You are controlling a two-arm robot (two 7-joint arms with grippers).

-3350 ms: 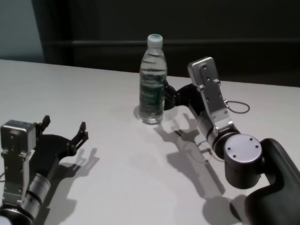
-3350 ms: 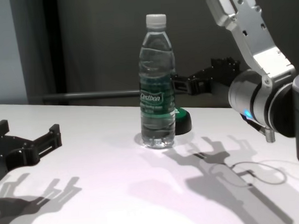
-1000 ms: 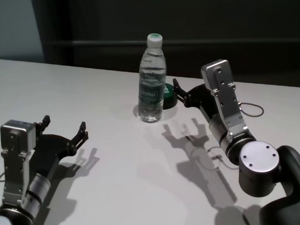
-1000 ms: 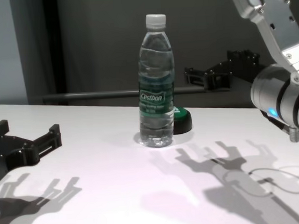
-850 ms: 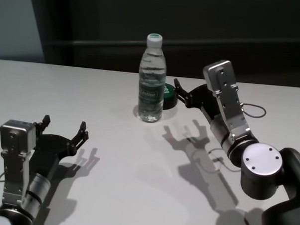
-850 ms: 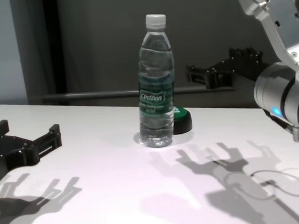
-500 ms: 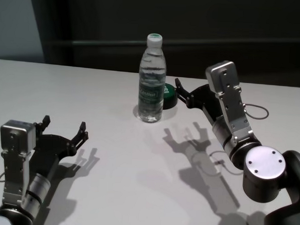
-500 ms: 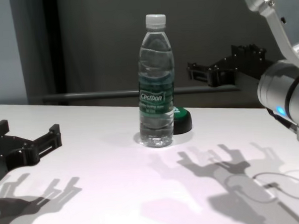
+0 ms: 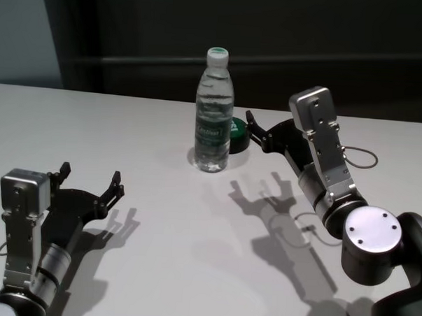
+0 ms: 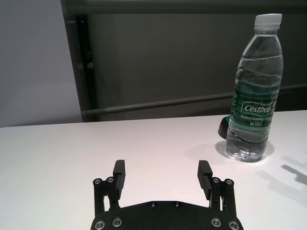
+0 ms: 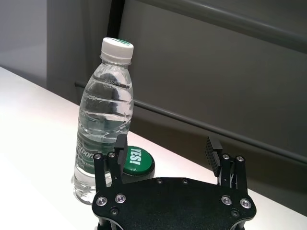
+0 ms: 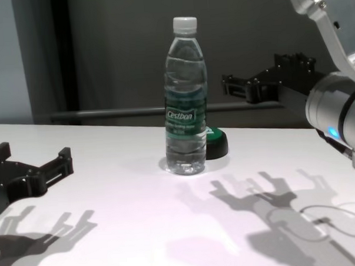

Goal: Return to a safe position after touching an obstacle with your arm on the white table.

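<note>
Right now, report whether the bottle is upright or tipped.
Upright: the bottle stands on its base on the white table, white cap on top.

On the water bottle (image 10: 253, 91), right of centre in my left wrist view, the green label band (image 10: 251, 109) reads "Cestbon" in white; the smaller line beneath it I cannot read. The green top of the round puck (image 11: 136, 158), low in my right wrist view, reads "YES!".
</note>
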